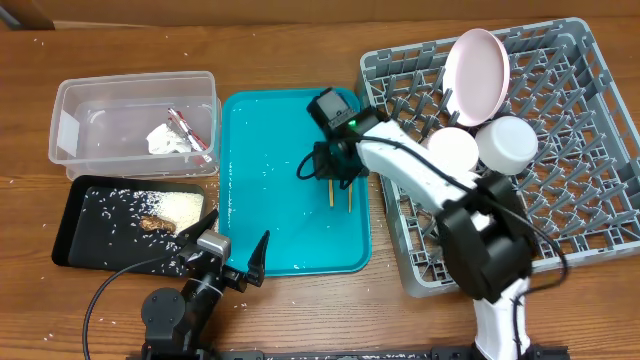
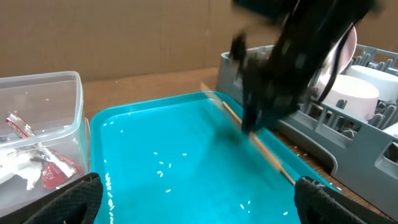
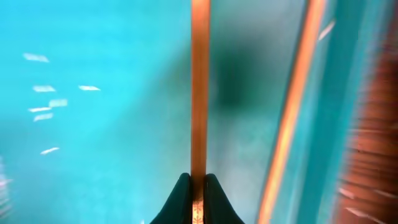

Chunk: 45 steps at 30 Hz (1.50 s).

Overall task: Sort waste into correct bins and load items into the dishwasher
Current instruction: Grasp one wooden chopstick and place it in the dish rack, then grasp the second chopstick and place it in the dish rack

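Black-fingered and spread wide, the left tool (image 1: 233, 245) hangs nearest, holding nothing, over the near edge of the teal plastic serving tray (image 1: 270, 150). Just to its left on the wooden desk (image 1: 300, 40) lies the shallow black rectangular tray (image 1: 80, 215), carrying loose white rice grains (image 1: 178, 204) and a brownish food lump (image 1: 157, 223). A few stray grains also dot the teal tray.

Further in, the right tool (image 3: 198, 186) is pinched shut on one thin wooden chopstick (image 3: 199, 93). The second chopstick (image 3: 290, 124) lies free beside it, close to the tray's right rim. Blur hides whether the gripped stick has left the tray floor.

Beyond the black tray sits the clear rectangular plastic tub (image 1: 70, 120), with a crumpled red wrapper (image 1: 190, 130) and a crumpled white paper scrap (image 1: 163, 140) inside. Right of the teal tray, the large square grey plastic dish rack (image 1: 570, 200) already holds a round white-pinkish plate (image 1: 477, 60) and two small white bowls (image 1: 452, 148).

So the step in hand looks like loading the chopsticks. The next move calls for a lift clear of the tray rim and a carry right to the rack. The pinch must be firm, since so thin a stick could swivel.
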Tool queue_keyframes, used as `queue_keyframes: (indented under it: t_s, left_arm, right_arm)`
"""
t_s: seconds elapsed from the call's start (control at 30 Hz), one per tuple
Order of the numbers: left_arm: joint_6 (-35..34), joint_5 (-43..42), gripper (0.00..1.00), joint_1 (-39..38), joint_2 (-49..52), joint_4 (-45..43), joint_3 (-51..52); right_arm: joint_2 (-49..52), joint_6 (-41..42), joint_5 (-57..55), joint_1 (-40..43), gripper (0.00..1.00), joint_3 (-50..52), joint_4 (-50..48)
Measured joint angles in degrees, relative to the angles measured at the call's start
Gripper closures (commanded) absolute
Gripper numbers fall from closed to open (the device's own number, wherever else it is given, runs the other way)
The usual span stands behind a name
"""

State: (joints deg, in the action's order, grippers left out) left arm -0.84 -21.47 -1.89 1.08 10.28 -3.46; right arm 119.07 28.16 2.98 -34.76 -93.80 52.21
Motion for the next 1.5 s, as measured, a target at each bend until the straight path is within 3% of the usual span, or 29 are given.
queue_keyframes:
  t_s: [0.23, 0.4, 0.5, 0.57, 0.67, 0.73, 0.9, 1.1, 1.4, 1.43, 1.5]
  left_arm:
    - [0.0, 0.0, 0.0, 0.0, 0.0, 0.0, 0.0]
    - [0.0, 0.0, 0.0, 0.0, 0.0, -0.02, 0.0]
    - [0.0, 0.0, 0.0, 0.0, 0.0, -0.02, 0.0]
    - [0.0, 0.0, 0.0, 0.0, 0.0, -0.02, 0.0]
    - [0.0, -0.02, 0.0, 0.0, 0.0, -0.02, 0.0]
    - [0.0, 0.0, 0.0, 0.0, 0.0, 0.0, 0.0]
    - [0.0, -0.02, 0.0, 0.0, 0.0, -0.02, 0.0]
    - [0.0, -0.02, 0.0, 0.0, 0.0, -0.02, 0.0]
    - [0.0, -0.02, 0.0, 0.0, 0.0, -0.02, 0.0]
    - [0.0, 0.0, 0.0, 0.0, 0.0, 0.0, 0.0]
    - [0.0, -0.02, 0.0, 0.0, 0.0, -0.02, 0.0]
  right_arm:
    - [-16.81, -11.45, -6.19, 4.59, 0.96, -2.95, 2.95]
    - [-18.53, -19.19, -8.24, 9.57, 0.95, -2.86, 3.76]
    - [-16.2, -21.42, -9.14, 10.25, 0.87, 0.57, 3.61]
    - [-14.47, -22.49, -10.05, 10.16, 0.67, 2.91, 4.02]
    - [-12.57, -22.95, -12.0, 9.94, 0.52, 5.01, 5.64]
    - [-12.39, -23.39, -12.24, 9.86, 0.49, 4.98, 5.99]
    - [-13.25, -23.21, -7.48, 8.24, 0.48, 3.72, 5.84]
    - [-13.6, -17.51, -0.48, 2.91, 0.43, 4.15, -0.59]
    - [-8.94, -2.03, -7.67, -1.4, 0.43, 11.61, -10.56]
    - [-7.63, -1.14, -8.5, -1.25, 0.44, 11.93, -10.91]
    - [-4.9, 0.46, -9.7, -0.83, 0.55, 12.48, -11.8]
